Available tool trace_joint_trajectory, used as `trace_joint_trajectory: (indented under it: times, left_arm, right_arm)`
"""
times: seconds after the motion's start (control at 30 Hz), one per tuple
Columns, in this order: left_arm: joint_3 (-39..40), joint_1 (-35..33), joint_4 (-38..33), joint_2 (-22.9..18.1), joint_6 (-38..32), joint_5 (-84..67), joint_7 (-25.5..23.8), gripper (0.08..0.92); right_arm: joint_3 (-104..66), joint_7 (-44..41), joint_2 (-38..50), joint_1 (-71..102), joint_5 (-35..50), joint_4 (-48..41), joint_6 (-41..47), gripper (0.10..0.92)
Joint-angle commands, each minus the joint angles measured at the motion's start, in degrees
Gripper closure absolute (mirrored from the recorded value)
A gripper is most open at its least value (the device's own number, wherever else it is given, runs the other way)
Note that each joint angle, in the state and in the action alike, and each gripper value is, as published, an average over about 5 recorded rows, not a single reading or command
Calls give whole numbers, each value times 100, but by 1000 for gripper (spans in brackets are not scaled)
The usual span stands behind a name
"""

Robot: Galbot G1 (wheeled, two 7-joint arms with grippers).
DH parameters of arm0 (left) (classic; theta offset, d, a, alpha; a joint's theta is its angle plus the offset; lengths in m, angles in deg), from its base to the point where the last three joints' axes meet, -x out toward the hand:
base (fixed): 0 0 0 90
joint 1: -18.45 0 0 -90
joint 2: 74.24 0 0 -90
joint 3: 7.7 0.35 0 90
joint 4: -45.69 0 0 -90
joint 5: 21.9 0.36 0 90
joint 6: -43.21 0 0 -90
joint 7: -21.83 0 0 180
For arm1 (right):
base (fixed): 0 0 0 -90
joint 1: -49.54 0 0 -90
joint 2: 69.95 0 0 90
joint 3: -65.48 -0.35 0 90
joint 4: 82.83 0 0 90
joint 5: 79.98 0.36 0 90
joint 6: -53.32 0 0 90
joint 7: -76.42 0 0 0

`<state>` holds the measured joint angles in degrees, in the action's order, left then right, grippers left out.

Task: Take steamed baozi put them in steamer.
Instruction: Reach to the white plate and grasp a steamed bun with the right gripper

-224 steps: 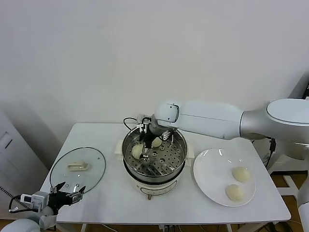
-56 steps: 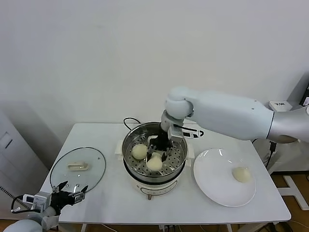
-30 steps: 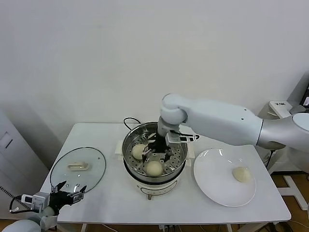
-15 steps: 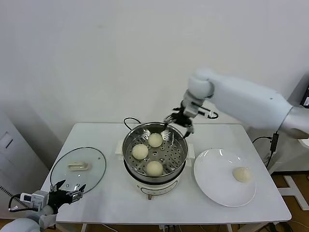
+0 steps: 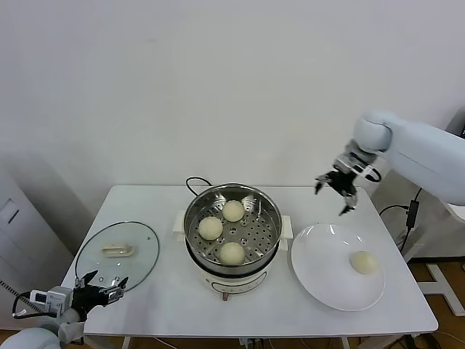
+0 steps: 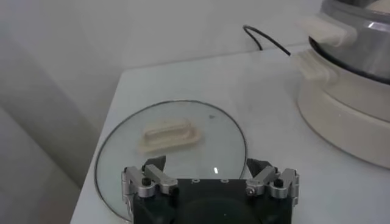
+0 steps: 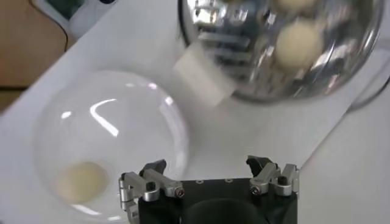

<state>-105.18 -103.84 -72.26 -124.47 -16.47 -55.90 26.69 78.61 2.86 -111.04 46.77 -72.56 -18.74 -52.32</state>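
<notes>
The steel steamer (image 5: pixel 278 225) stands mid-table on its white base and holds three cream-white baozi: one at the back (image 5: pixel 232 210), one on the left (image 5: pixel 211 227), one at the front (image 5: pixel 232 252). A fourth baozi (image 5: pixel 363 262) lies on the white plate (image 5: pixel 327 265) to the right. My right gripper (image 5: pixel 336 190) hangs open and empty in the air behind the plate's far edge, right of the steamer. In its wrist view the right gripper (image 7: pixel 207 165) looks down on the plate (image 7: pixel 116 122), its baozi (image 7: pixel 82 181) and the steamer (image 7: pixel 256 73). My left gripper (image 5: pixel 102 294) waits open at the table's front left corner.
A round glass lid (image 5: pixel 117 254) with a white handle lies flat on the left of the table, just ahead of the left gripper (image 6: pixel 207 165) in the wrist view, lid (image 6: pixel 177 152). A black cord (image 5: pixel 192 183) trails behind the steamer.
My right gripper rose out of the steamer and swung right, empty, to above the plate's far edge. Three baozi stay in the steamer. The left arm is unmoved.
</notes>
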Motion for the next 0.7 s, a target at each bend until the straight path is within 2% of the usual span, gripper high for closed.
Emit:
trace_joint_trajectory:
  times: [0.03,0.3,0.7]
  left_arm:
    - [14,17,-3,-5,3,1,-4,177]
    - [14,22,-4,10,7,0,-4,177]
    - [9,16,0,5,5,7,-5,177]
  right_arm:
    - [191,224,855,378,94,-205,474,203]
    - [-307,645,922,1219,-44,-451,466,203]
    - [-889,775,731,2068,-263,-730,393,203]
